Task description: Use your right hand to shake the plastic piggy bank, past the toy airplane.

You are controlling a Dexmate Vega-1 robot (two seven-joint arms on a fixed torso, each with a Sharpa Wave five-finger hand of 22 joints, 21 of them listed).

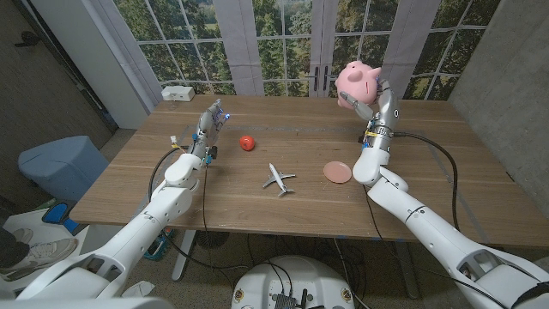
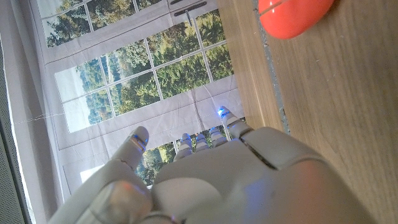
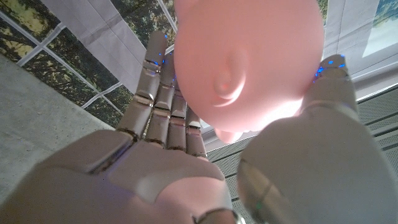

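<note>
The windows (image 1: 283, 39) beyond the right hand (image 1: 377, 107) were only printed on a curtain, and light fell on the wooden table (image 1: 283, 154) evenly with faint, soft shadows. The head view was sharp, with bowed edges. In the right wrist view the piggy bank (image 3: 249, 62) against the fingers was blurred. Blue indicator lights glowed on the left hand's fingertips (image 2: 222, 113).

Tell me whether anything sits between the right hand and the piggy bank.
Nothing does. The right hand already holds the pink piggy bank lifted above the far right part of the table. The toy airplane, pink plate and red ball lie lower down on the wood, apart from it.
</note>
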